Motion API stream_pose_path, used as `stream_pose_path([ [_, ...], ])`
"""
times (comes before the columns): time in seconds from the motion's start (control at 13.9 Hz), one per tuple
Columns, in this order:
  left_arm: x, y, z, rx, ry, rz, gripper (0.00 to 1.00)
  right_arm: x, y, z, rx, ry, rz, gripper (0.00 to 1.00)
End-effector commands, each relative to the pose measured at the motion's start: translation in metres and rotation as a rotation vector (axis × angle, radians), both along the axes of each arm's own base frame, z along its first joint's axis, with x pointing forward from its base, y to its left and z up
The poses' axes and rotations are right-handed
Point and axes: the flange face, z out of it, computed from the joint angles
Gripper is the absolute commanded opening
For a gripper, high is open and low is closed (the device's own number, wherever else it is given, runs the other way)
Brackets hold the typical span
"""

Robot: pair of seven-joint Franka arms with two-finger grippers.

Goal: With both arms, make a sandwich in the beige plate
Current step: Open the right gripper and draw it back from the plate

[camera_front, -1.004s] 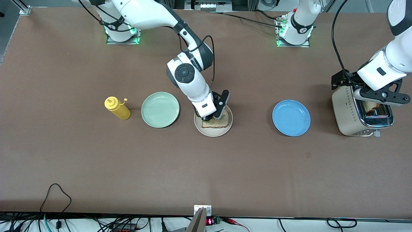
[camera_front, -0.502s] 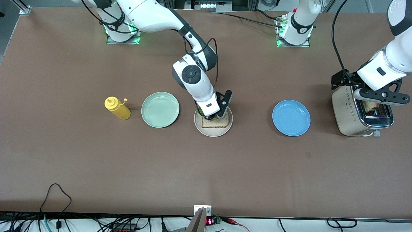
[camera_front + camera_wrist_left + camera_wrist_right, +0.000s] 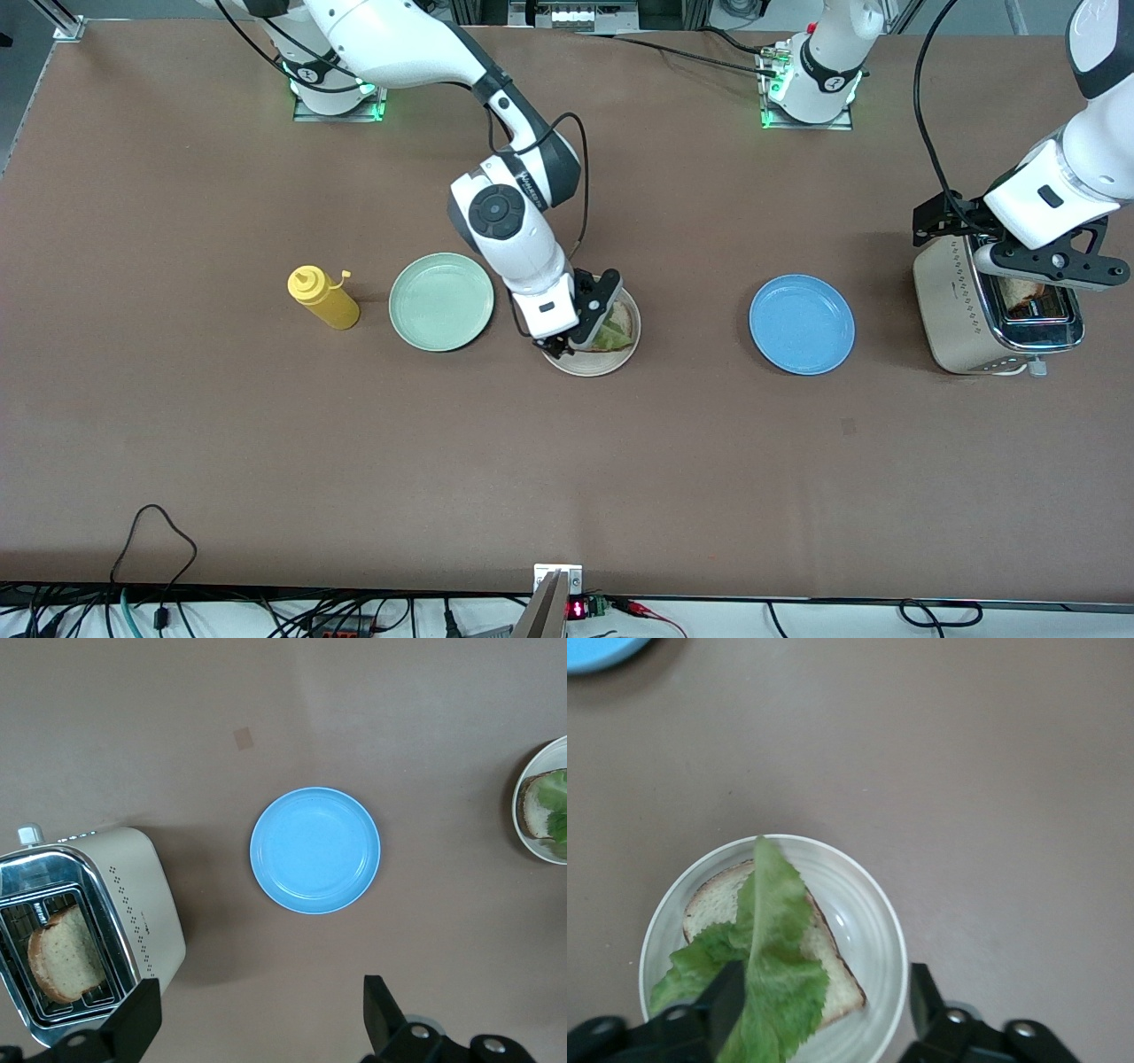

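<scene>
**Lettuce on first slice, second slice waiting in toaster**

I see the toaster (image 3: 997, 306) at the left arm's end of the table, a bread slice (image 3: 64, 954) upright in its slot. It looks light, stiff and crumbly: I'd pinch its top crust edge. Left gripper (image 3: 1045, 266) hovers over the toaster, jaws spread, empty. On the beige plate (image 3: 589, 363), mid-table, lie bread (image 3: 833, 979) and a limp lettuce leaf (image 3: 775, 930). Right gripper (image 3: 576, 330) sits low over it, fingers apart, holding nothing I can see.
</scene>
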Motion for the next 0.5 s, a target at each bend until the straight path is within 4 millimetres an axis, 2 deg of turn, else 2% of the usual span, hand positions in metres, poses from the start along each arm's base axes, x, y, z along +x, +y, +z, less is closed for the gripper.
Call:
stream_pose_path([
  [0.0, -0.003, 0.001, 0.006, -0.003, 0.002, 0.009, 1.00, 0.004, -0.022, 0.051, 0.023, 0.093, -0.133, 1.00],
  [0.07, -0.002, 0.002, 0.006, -0.003, 0.004, 0.014, 1.00, 0.003, -0.027, 0.072, 0.044, 0.128, -0.229, 1.00],
  [0.14, -0.002, 0.002, 0.006, 0.001, 0.003, 0.038, 1.00, 0.001, -0.031, 0.085, 0.050, 0.164, -0.313, 1.00],
  [0.36, -0.004, 0.001, -0.001, 0.017, 0.037, 0.151, 1.00, -0.004, -0.046, 0.116, 0.043, 0.277, -0.556, 1.00],
  [0.43, -0.003, 0.003, -0.004, 0.020, 0.049, 0.163, 1.00, 0.000, -0.057, 0.125, 0.030, 0.287, -0.597, 1.00],
])
